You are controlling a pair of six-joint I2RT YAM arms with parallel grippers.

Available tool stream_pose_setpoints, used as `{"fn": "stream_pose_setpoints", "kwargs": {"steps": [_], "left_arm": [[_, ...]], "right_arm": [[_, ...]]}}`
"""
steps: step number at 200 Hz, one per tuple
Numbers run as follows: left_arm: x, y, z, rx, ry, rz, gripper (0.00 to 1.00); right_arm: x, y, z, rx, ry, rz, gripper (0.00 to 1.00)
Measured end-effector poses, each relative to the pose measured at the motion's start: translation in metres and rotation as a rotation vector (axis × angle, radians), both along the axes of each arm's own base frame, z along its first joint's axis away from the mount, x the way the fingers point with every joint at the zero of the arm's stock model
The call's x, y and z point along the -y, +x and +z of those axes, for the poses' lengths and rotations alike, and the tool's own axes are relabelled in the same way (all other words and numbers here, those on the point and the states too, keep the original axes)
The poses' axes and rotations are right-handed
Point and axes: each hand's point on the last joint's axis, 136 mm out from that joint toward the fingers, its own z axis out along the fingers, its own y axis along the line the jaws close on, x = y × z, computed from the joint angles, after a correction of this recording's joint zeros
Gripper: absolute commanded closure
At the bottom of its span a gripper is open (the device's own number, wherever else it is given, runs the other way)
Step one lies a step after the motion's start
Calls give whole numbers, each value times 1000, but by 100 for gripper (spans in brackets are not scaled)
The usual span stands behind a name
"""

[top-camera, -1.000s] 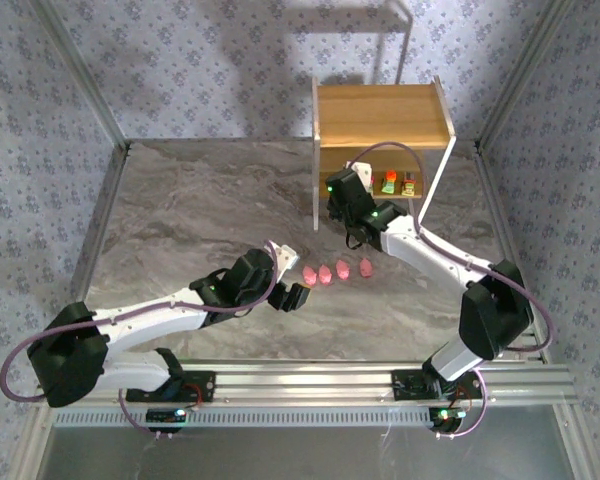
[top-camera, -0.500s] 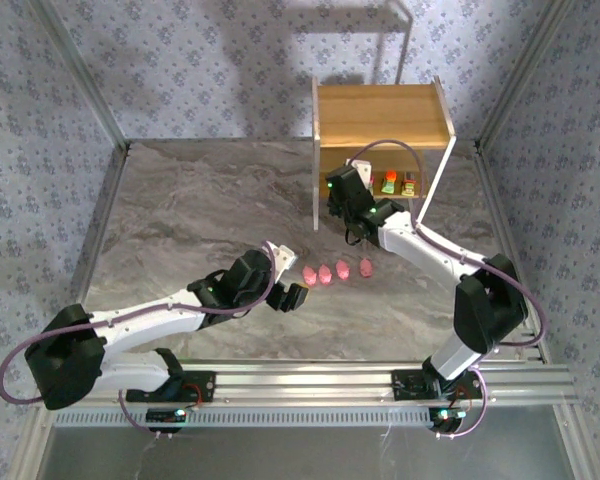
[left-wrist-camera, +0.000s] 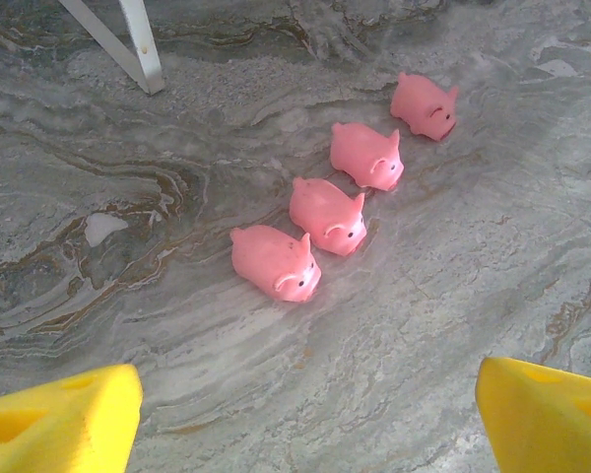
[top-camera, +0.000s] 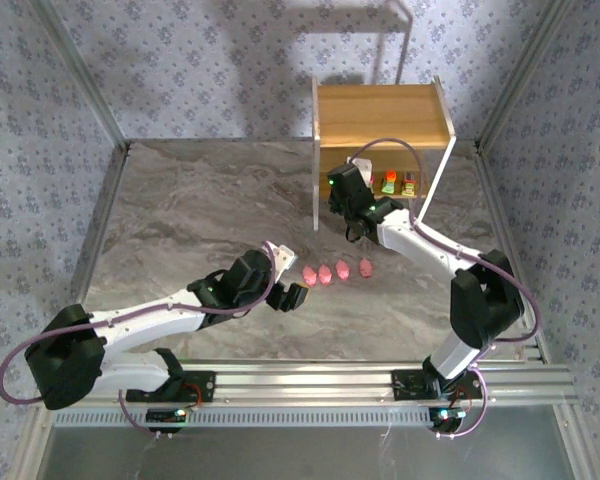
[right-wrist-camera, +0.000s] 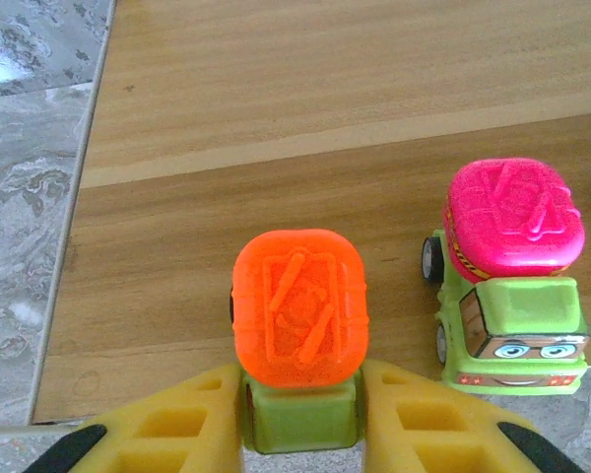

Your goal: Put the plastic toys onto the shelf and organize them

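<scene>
Four pink pig toys lie in a diagonal row on the marble table, seen from above as a row of pigs. My left gripper hovers just short of the nearest pig, open and empty. My right gripper reaches into the shelf at its lower board and is shut on the green base of an orange-topped truck. A pink-topped truck stands on that board just to its right. Two small toys show on the lower tier.
The shelf's white leg stands beyond the pigs. A patterned wall with shadows on it is behind the shelf. Metal corner posts frame the marble table; the arm bases sit on a rail at the near edge.
The right arm's elbow has swung slightly left while its gripper stays at the lower board with the truck. The left arm has not moved.
</scene>
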Motion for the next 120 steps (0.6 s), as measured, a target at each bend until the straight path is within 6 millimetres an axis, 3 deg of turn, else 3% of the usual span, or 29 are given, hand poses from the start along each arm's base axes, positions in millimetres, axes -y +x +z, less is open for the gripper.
{"fn": "stream_pose_setpoints", "kwargs": {"steps": [120], "left_arm": [[0,1,0,2,1,3,12]], "right_arm": [[1,13,7,28,-5,-1,70]]}}
